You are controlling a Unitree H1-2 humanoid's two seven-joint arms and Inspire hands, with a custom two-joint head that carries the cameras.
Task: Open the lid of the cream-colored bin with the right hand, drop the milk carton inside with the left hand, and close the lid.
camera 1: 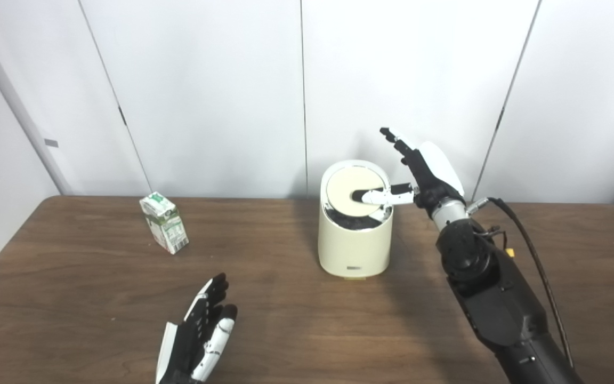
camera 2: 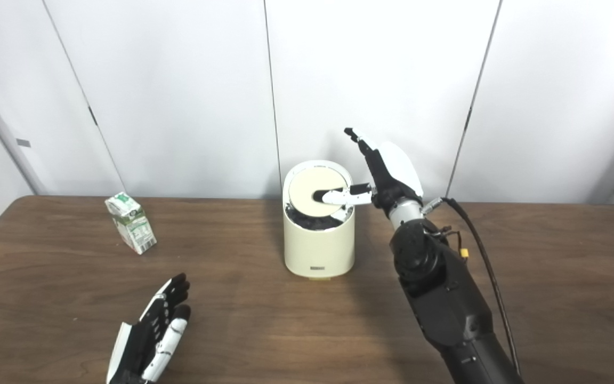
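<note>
Two things matter on the brown table [camera 1: 285, 330]: the milk carton [camera 1: 164, 222] and the cream-colored bin [camera 1: 355, 234]. Small and made of printed card, the carton probably weighs little and would dent under a hard squeeze; its flat side faces look like the safest place for the fingers and thumb to close on, across the narrow body below the gabled top. It stands tilted towards the left rear of the table, well apart from the bin, which sits near the middle at the back.

Over the near edge, the left hand [camera 1: 195, 336] rests open, fingers spread and pointing up the table, holding nothing; the carton lies beyond it and a little to its left, with bare wood between.

Beside the bin's right rim, the right hand [camera 1: 424, 170] is raised, its fingers apart and pointing upward while its thumb reaches across onto the lid [camera 1: 352, 189]. This round lid looks stiff and light, and seems tipped inward, with dark interior showing along its near edge, so the opening appears under way
</note>
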